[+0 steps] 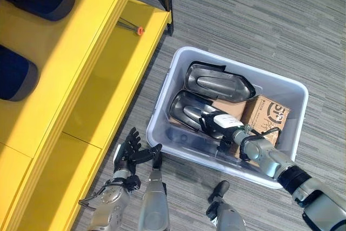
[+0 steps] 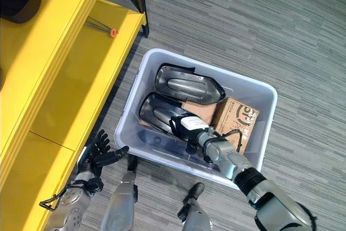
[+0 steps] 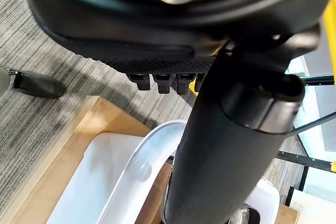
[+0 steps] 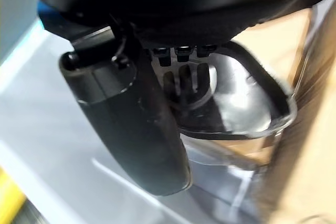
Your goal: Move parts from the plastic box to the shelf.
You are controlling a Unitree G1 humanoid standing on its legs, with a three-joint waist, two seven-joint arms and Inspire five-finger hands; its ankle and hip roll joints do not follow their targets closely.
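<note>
**Me:** My right robot hand is down inside the plastic box, resting over the nearer of two dark metal parts. Its fingers have not closed on that part; they are spread. My left robot hand hangs outside the box at about seven o'clock from it, fingers spread and holding nothing.

**Partner:** What worries you?

**Me:** The part looks glossy and curved, a shallow shell with a raised ridge down the middle, so I judge it could slide out of a loose hold. It also lies beside a cardboard carton at three o'clock from it, which could drag or tip as the part lifts.

**Partner:** And the second one?

**Me:** The second part lies at twelve o'clock from the first, same shape, touching or nearly so. The yellow shelf waits at nine o'clock from the box, well apart from my right robot hand.
</note>
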